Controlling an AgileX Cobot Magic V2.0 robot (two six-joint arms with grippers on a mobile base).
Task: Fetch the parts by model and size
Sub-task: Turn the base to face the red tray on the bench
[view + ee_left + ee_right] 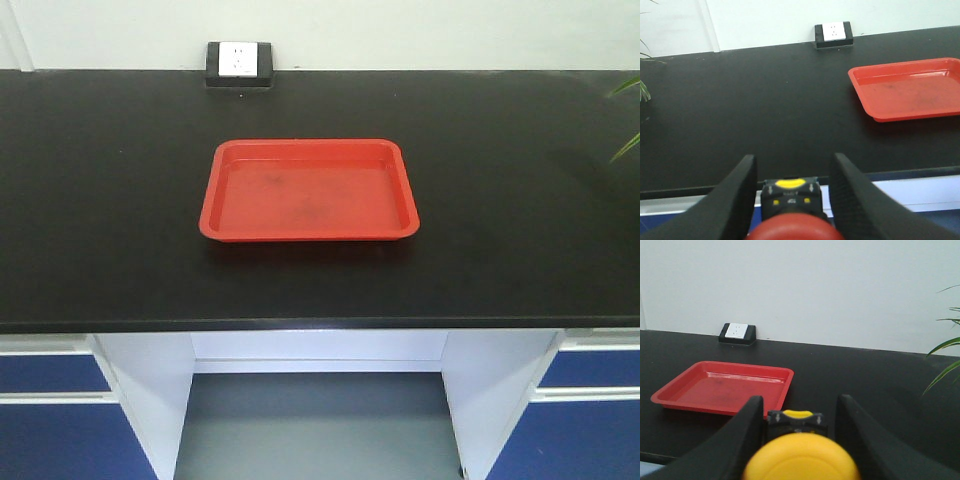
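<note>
Red tray (pixel 208 215): sits bare near the middle of the black countertop (pixel 100 200), with nothing lying in it in any view.
Wall socket (pixel 239 62): behind the tray, at the back edge of the counter against the wall.
Plant leaves (pixel 628 120): well off to the tray's right, clear of the work.
Left gripper (pixel 793 167): clamped on the red-capped push-button switch (pixel 795 231), with a black finger on each side of its base. It is held in the air short of the counter's front edge, and the tray lies ahead and to the right.
Right gripper (pixel 799 405): likewise closed around the yellow-capped push-button switch (pixel 801 459). It is held in the air well back from the tray, with the tray ahead and to the left.
Front view: neither arm reaches into it, so both look to be held back on the near side of the tray.
Step in hand: judging by this, both parts are picked and being carried, and delivery to the tray is not yet done.
Next move: each arm needs to travel forward and inward until its switch is over the tray floor. It should lower until the switch is close to the floor before letting go, because the domed caps look likely to tip or roll if dropped.
Caution: the arms converge on one tray from either side, so going one at a time would keep the fingers apart.
</note>
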